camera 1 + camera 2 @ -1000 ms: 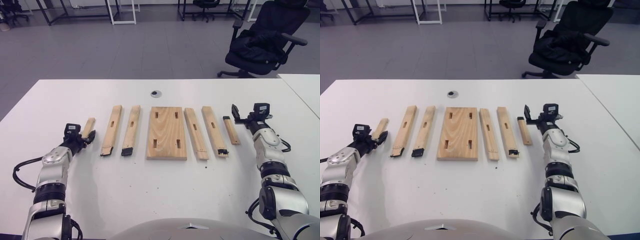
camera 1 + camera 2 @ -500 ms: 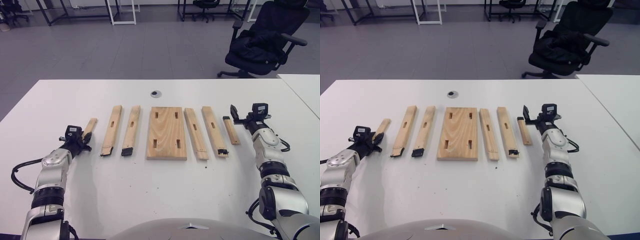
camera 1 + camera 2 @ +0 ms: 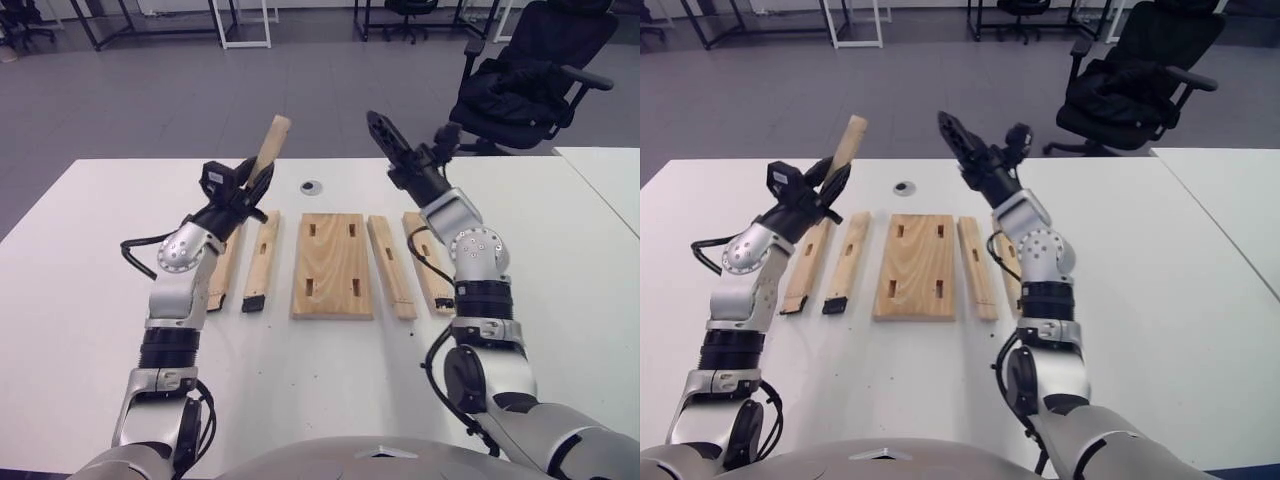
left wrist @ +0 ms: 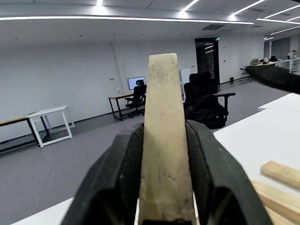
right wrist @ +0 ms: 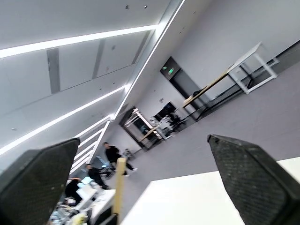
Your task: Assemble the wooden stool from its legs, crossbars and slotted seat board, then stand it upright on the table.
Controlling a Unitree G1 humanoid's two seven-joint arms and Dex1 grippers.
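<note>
Left gripper [image 3: 252,184]: clenched on one short crossbar [image 3: 271,143], raised above the far left part of the tabletop [image 3: 110,230]. Fingers [image 4: 117,178] pressed on both flat faces near the lower end. Most of the length juts free, up and away.
Right gripper [image 3: 413,138]: spread wide, nothing held between its fingers [image 5: 255,176]. Lifted above the far ends of the right-hand legs, tips aimed upward.
Crossbar relative to right gripper: at about the same height and well apart, with the gap lying above the seat board.
Seat board [image 3: 333,264]: flat at mid-tabletop, four slots facing up, below and between the two arms.
Legs: four, flat and parallel, none touching.
- Left of the board: the inner leg [image 3: 262,258] in plain sight, the outer leg [image 3: 222,272] partly behind the left forearm.
- Right of the board: the near leg [image 3: 392,265] clear, the far leg [image 3: 432,270] partly under the right arm.
Progress (judged): nothing joined yet, so assembly is at its very start. Likely a two-handed regrip of the crossbar, or a move toward a leg's mortise.
Risk, slip: the hold is close to one end with a long free lever. A knock from the other gripper could pivot the piece or pull it loose.
Risk, misfit: an end brought in tilted to a mortise could jam or skid the loose leg aside, since nothing pins the legs down.
Risk, sweep: both forearms pass low over the outer legs, so a careless descent could shove them out of line.
Beyond: cable grommet [image 3: 313,187] just past the board.
</note>
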